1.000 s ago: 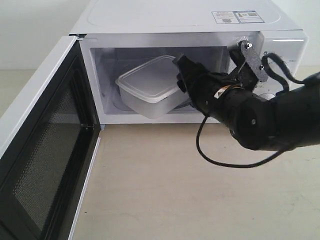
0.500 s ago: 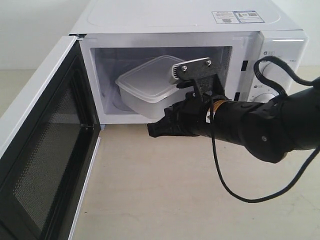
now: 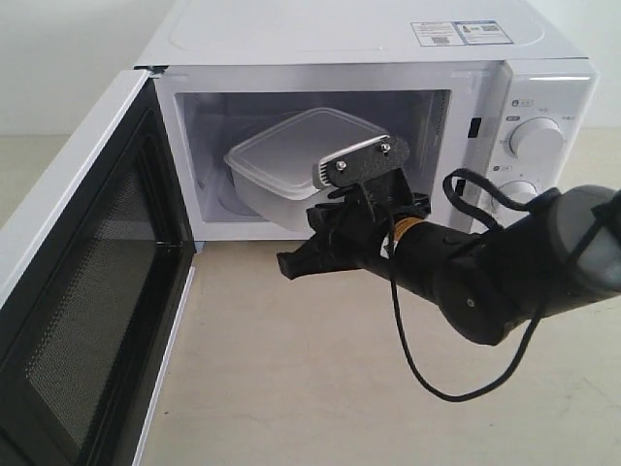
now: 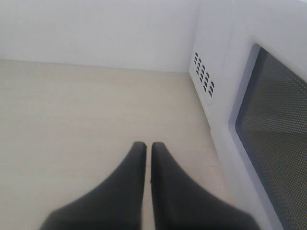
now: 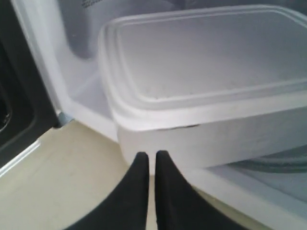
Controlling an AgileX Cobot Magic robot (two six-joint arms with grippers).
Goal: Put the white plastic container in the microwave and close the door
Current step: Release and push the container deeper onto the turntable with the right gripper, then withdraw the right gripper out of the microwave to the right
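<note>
The white microwave (image 3: 359, 39) stands with its door (image 3: 87, 291) swung wide open to the left, black mesh inner face showing. The white plastic container (image 3: 291, 165) sits lidded inside the cavity, slightly tilted, its near corner at the front sill. My right gripper (image 3: 288, 264) hovers just outside the opening, below the container's front corner, pointing left. In the right wrist view its fingers (image 5: 151, 154) are shut with nothing between them, close to the container (image 5: 206, 91). My left gripper (image 4: 147, 146) is shut and empty over the tabletop, beside the door's outer face (image 4: 278, 134); the exterior view does not show it.
Two round dials (image 3: 536, 139) are on the microwave's right panel. The right arm's black cable (image 3: 427, 369) loops over the beige tabletop (image 3: 291, 388). Vent holes (image 4: 204, 76) mark the microwave's side wall. The open door takes up the left front of the table.
My right gripper has drawn back out of the cavity, turned and dropped to the front of the sill, pointing left. The container stays inside and the door has not moved.
</note>
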